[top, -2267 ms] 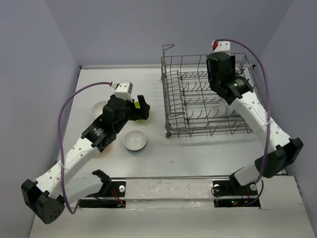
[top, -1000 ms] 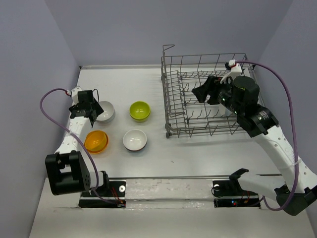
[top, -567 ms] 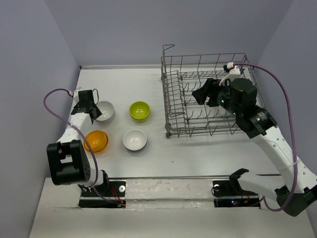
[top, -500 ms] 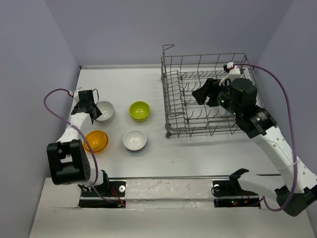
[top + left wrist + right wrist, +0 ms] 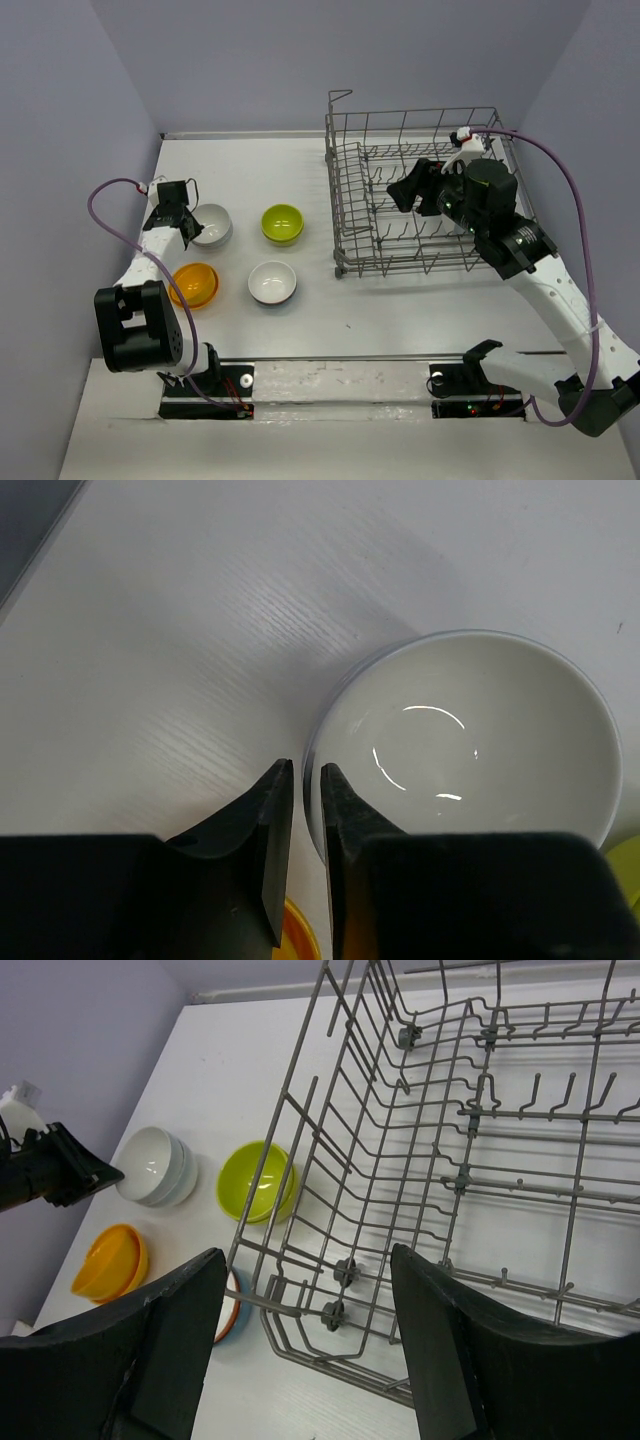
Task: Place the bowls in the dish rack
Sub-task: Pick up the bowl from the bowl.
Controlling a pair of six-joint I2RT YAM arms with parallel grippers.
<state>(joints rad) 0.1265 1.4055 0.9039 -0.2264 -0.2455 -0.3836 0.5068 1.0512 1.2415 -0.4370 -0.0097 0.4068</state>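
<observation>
We see no bowl in the rack (image 5: 345, 205) yet: our left gripper (image 5: 305, 780) straddles the white bowl's rim, our right gripper (image 5: 308, 1260) gapes empty.

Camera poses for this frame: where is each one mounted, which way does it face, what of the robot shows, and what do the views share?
Top external: above and behind the bases, looking down on the table, dish rack and white bowl; both arms show.
Left wrist: looks down at a slant past the left claw, whose fingers straddle the white bowl's rim.
Right wrist: over the dish rack, facing left toward the lime bowl; the right claw frames the view.
Shared: the white bowl appears in all three.
</observation>
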